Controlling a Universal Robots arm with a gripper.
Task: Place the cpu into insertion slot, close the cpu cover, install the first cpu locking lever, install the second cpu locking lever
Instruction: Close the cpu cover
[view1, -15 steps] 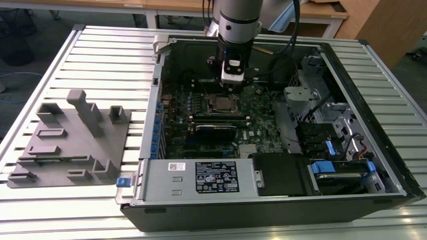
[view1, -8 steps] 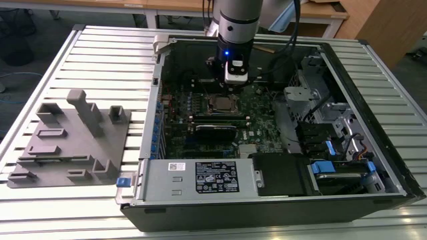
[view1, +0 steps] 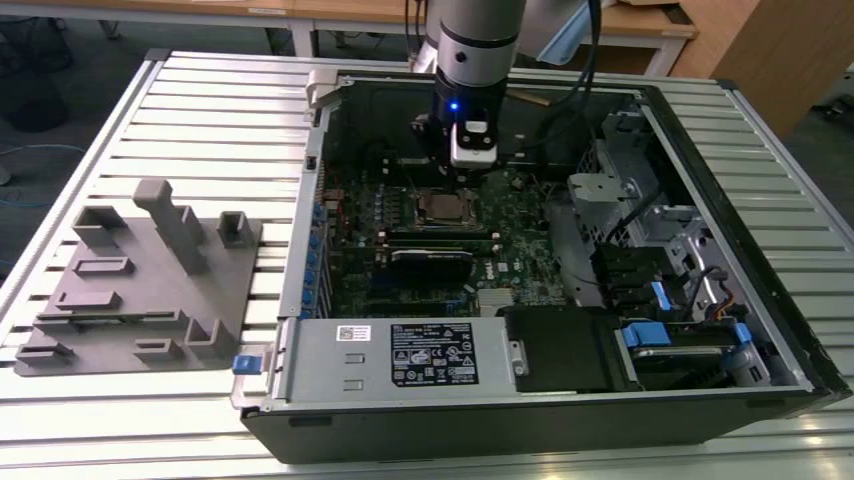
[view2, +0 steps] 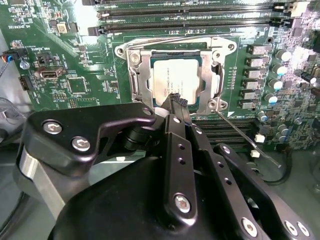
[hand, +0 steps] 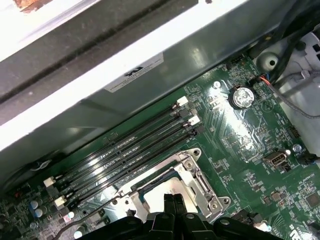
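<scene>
My pincer is shut, its two black tips pressed flat together with nothing between them, and it hangs tip-down inside the open computer case, which lies on its side on the slatted table. Under me the green circuit board spreads out, with the long black memory slots running beside the socket. The insertion slot sits right below my tips. Its silvery cpu cover looks to be lying down flat around the chip, though I cannot tell if it is fully seated. The cpu is in the slot, its dull metal top showing through the cover's cut-out, and my tips hover over its near edge. I cannot tell whether they touch it. One thin locking lever sticks out at a slant from a socket corner across the other slots, plainly unlatched. A second thin rod lies along the side nearest the memory slots. I judge I am at the cover or first-lever step. To do it well I should push with my closed tips on the frame or the rod, never on the chip, and come straight down, slowly.
</scene>
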